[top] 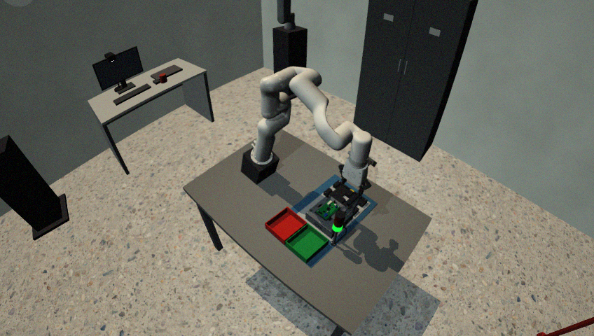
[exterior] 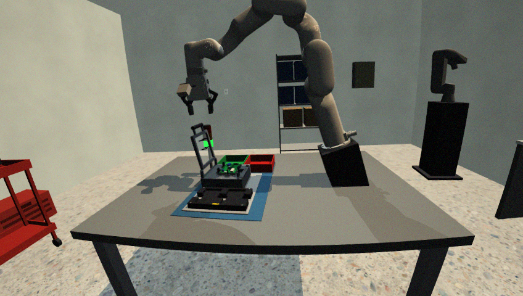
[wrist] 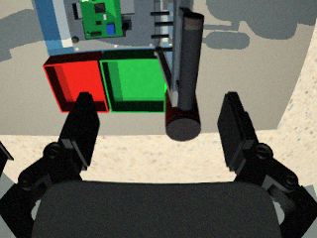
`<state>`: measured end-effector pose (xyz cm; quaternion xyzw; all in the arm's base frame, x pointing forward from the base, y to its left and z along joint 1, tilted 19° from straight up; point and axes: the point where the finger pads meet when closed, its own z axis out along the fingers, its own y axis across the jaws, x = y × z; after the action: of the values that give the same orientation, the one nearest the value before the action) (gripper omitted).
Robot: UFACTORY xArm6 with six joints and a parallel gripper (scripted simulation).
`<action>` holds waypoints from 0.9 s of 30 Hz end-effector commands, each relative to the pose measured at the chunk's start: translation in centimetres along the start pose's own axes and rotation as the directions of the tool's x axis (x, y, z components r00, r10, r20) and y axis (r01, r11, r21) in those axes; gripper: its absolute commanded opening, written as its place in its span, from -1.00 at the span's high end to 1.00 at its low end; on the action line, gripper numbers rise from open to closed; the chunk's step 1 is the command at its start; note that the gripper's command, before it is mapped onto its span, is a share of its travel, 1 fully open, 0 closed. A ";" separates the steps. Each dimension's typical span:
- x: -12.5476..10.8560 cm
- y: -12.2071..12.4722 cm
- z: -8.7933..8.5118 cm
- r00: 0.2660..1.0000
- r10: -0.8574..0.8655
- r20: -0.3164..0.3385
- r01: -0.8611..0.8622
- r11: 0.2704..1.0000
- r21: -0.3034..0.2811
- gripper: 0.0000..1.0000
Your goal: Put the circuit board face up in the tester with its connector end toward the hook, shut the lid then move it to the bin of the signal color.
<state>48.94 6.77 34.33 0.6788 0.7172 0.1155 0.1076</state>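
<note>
The green circuit board (top: 328, 209) lies face up in the tester (top: 319, 218); it also shows in the exterior view (exterior: 230, 169) and the wrist view (wrist: 101, 8). The tester's lid (exterior: 203, 151) stands open and nearly upright, its handle at the top. The signal tower (top: 337, 227) glows green (exterior: 207, 143). My gripper (exterior: 200, 108) is open and empty, hanging a short way above the lid's handle. In the wrist view my fingers straddle empty air above the lid (wrist: 170, 27).
The green bin (top: 307, 242) and the red bin (top: 286, 225) stand side by side next to the tester, both empty; they also show in the wrist view, green (wrist: 134, 83) and red (wrist: 74, 82). The black tray (exterior: 221, 198) lies on the blue mat beside the tester.
</note>
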 end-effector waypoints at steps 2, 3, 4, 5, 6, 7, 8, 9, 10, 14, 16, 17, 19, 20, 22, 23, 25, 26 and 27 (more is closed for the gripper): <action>0.0 -3.5 -0.2 1.000 0.000 -0.001 0.000 1.000 -0.008 -1.00; 0.0 -4.2 -0.2 1.000 0.000 -0.001 0.000 1.000 -0.008 -1.00; 0.0 -4.9 -0.2 1.000 0.000 -0.001 0.000 1.000 -0.008 -1.00; 0.0 -4.9 -0.2 1.000 0.000 -0.001 0.000 1.000 -0.008 -1.00; 0.0 -4.9 -0.2 1.000 0.000 -0.001 0.000 1.000 -0.008 -1.00; 0.0 -5.6 -0.2 1.000 0.000 -0.001 0.000 1.000 -0.008 -1.00; 0.0 -6.3 -0.2 1.000 0.000 -0.001 0.000 1.000 -0.008 -1.00; 0.0 -6.9 -0.2 1.000 0.000 -0.001 0.000 1.000 -0.008 -1.00; 0.0 -7.6 -0.2 1.000 0.000 -0.001 0.000 1.000 -0.008 -1.00; 0.0 -9.5 -0.2 1.000 0.000 -0.001 0.000 1.000 -0.008 -1.00; 0.0 -10.1 -0.2 1.000 0.000 -0.001 0.000 1.000 -0.008 -1.00; 0.0 -10.3 -0.2 1.000 0.000 -0.001 0.000 1.000 -0.008 -1.00; 0.0 -10.5 -0.2 1.000 0.000 -0.001 0.000 1.000 -0.008 -1.00; 0.0 -10.6 -0.2 1.000 0.000 -0.001 0.000 1.000 -0.008 -1.00; 0.0 -10.6 -0.2 1.000 0.000 -0.001 0.000 1.000 -0.008 -1.00; 0.0 -10.6 -0.2 1.000 0.000 -0.001 0.000 1.000 -0.008 -1.00; 0.0 -10.6 -0.2 1.000 0.000 -0.001 0.000 1.000 -0.008 -1.00; 0.0 -10.6 -0.2 1.000 0.000 -0.001 0.000 1.000 -0.008 -1.00; 0.0 -10.6 -0.1 1.000 0.000 -0.001 0.000 1.000 -0.008 -1.00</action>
<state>38.82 6.20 31.01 0.6786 0.7170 0.1167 0.1087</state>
